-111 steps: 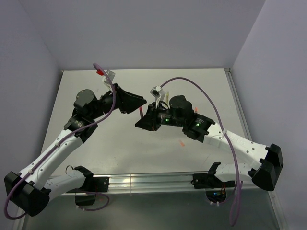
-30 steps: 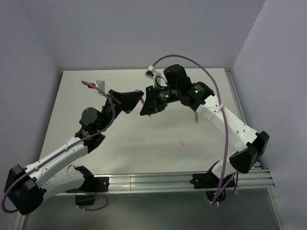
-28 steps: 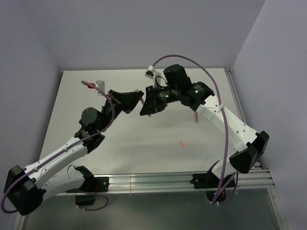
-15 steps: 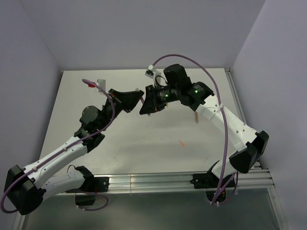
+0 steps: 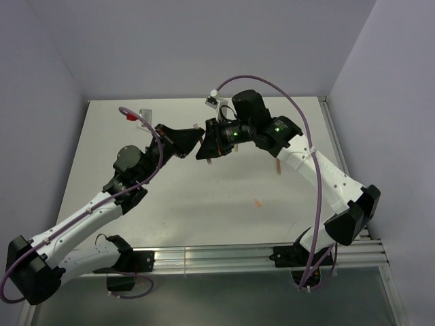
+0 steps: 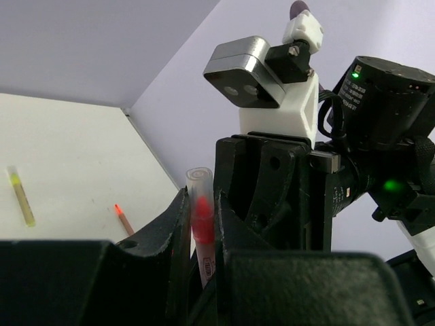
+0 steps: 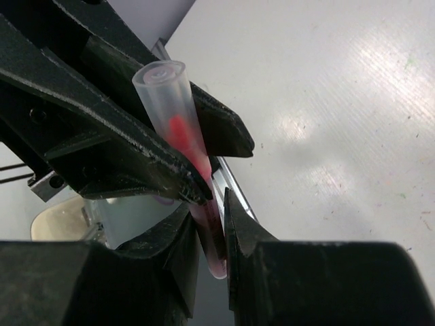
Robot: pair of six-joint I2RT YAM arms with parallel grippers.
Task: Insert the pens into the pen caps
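Translucent pink cap (image 7: 162,85), red showing inside, sits clamped in the left gripper (image 6: 202,204) while the right gripper (image 7: 212,204) pinches the lower end of the pink-red pen (image 7: 212,244), mid-air at the top view's upper centre, presumably so both push together in line.

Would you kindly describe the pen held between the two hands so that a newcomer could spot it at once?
Above the pale grey table, the two black hands meet tip to tip. Pinched between the left hand and the right hand is a slim translucent pen with a pink-red core. Unlike the yellow pen and orange-red pen lying flat, it is held aloft.
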